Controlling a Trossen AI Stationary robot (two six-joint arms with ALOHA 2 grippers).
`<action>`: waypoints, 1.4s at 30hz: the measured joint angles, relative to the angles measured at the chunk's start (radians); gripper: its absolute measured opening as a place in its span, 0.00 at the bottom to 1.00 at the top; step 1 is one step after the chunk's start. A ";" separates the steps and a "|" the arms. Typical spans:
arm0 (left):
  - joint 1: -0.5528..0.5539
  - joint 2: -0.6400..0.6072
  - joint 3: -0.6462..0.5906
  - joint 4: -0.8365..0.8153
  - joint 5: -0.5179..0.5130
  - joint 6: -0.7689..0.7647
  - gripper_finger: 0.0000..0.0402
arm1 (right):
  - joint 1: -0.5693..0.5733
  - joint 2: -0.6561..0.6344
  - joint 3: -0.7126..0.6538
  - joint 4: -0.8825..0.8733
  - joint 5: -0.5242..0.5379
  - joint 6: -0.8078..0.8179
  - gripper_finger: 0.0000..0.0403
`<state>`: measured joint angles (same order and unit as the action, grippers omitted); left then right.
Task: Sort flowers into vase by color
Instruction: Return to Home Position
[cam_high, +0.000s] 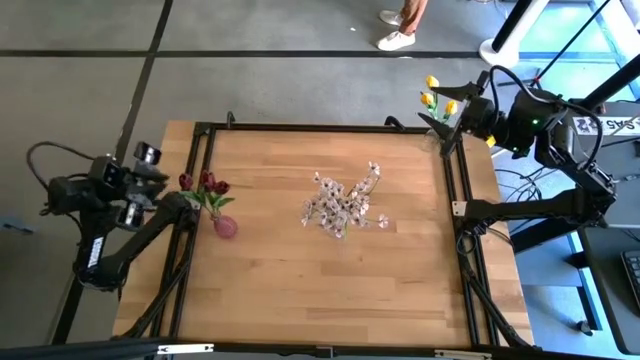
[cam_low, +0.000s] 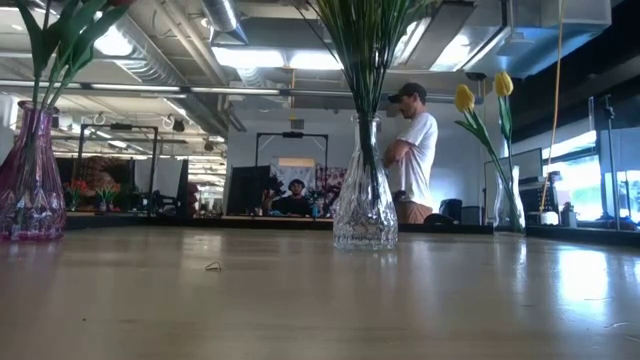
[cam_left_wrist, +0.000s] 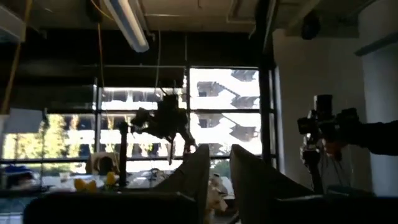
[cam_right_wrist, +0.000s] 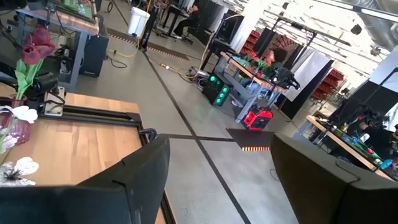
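Note:
Dark red-purple tulips (cam_high: 205, 183) stand in a small pink vase (cam_high: 225, 227) near the table's left edge; the low view shows this pink vase (cam_low: 30, 190) at its left. Pale pink-white sprays (cam_high: 340, 205) fill a clear vase (cam_low: 365, 200) mid-table. Yellow tulips (cam_high: 437, 98) stand at the far right corner, their stems in a clear vase (cam_low: 505, 205). My left gripper (cam_high: 148, 180) hovers at the left edge beside the red tulips, its fingers (cam_left_wrist: 219, 177) slightly apart. My right gripper (cam_high: 447, 122) sits by the yellow tulips, open and holding nothing (cam_right_wrist: 217, 180).
A black metal frame (cam_high: 455, 200) rims the wooden table (cam_high: 300, 290). A small scrap (cam_low: 213, 266) lies on the near tabletop. A person (cam_low: 412, 150) stands beyond the far edge. Bare wood lies along the near side of the table.

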<state>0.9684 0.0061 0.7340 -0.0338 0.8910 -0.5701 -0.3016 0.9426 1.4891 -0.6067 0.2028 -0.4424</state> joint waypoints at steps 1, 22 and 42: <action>-0.009 0.000 0.001 -0.005 -0.046 0.034 0.14 | 0.000 -0.006 0.000 -0.003 0.000 0.001 0.69; -0.138 0.051 -0.228 -0.122 -1.274 0.551 0.00 | 0.000 -0.035 0.000 -0.078 -0.010 0.047 0.69; -0.119 0.050 -0.550 -0.005 -1.218 0.387 0.00 | 0.000 -0.028 0.000 -0.109 -0.089 0.105 0.69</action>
<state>0.8496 0.0560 0.1845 -0.0388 -0.3270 -0.1828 -0.3016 0.9142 1.4891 -0.7159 0.1141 -0.3376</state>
